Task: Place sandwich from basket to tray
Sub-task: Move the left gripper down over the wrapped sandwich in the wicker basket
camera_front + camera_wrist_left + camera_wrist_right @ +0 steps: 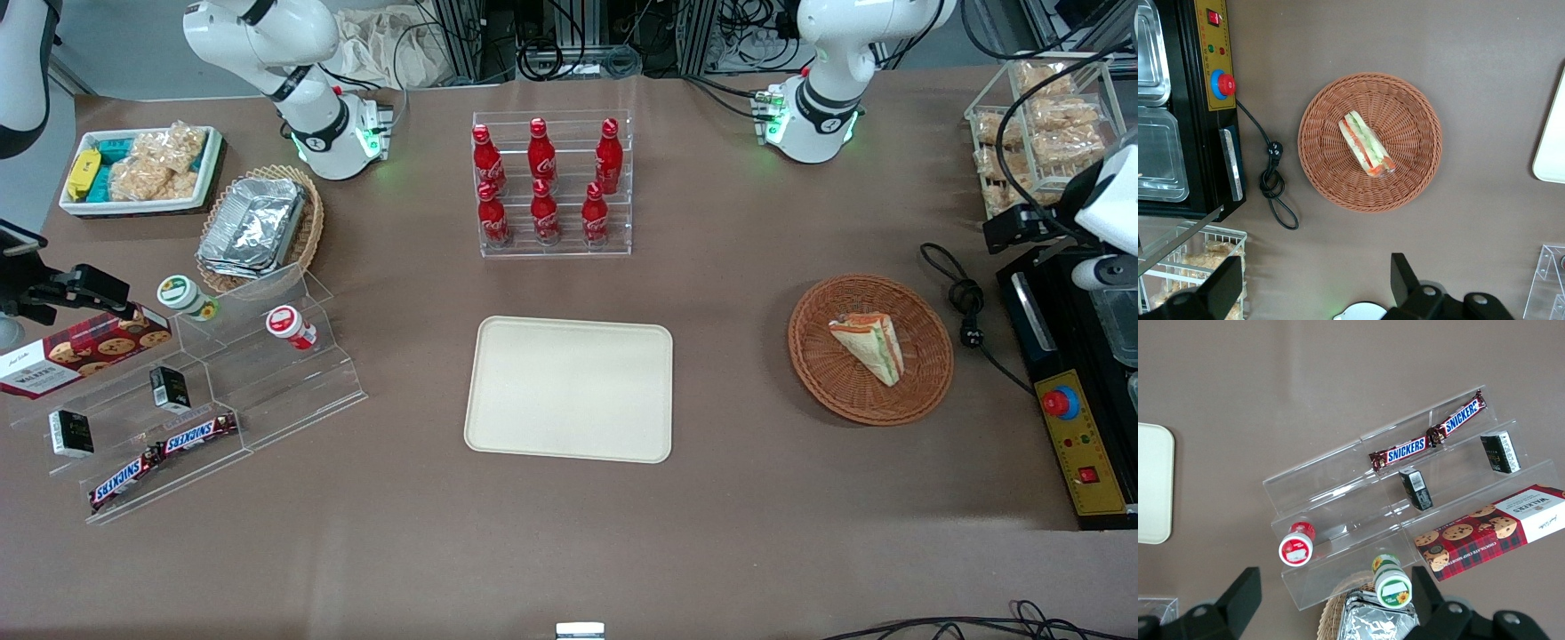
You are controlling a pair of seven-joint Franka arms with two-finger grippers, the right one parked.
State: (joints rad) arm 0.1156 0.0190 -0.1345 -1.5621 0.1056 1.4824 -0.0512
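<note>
The sandwich (869, 346) lies on its side in the middle of the basket (925, 391), untouched and with free wicker all round it, so it sits where a straight descent from above can reach it. It is a wedge. In the front view its long axis runs on a slant, the broad end farther from the camera and toward the tray (498, 427), the narrow tip nearer the camera and toward the working arm's end of the table. The striped filling edge faces up, which suggests the flat bread faces are the better surfaces to pinch. In the wrist view the sandwich (1367, 144) shows the same slant across the basket (1331, 173). The gripper (1317, 288) hangs high above the table near the basket, its fingers spread wide and holding nothing. To my judgement, it needs to turn so the fingers close across the short width of the wedge. The tray lies bare at the table's middle, well apart from the basket, flat and ready to receive.
</note>
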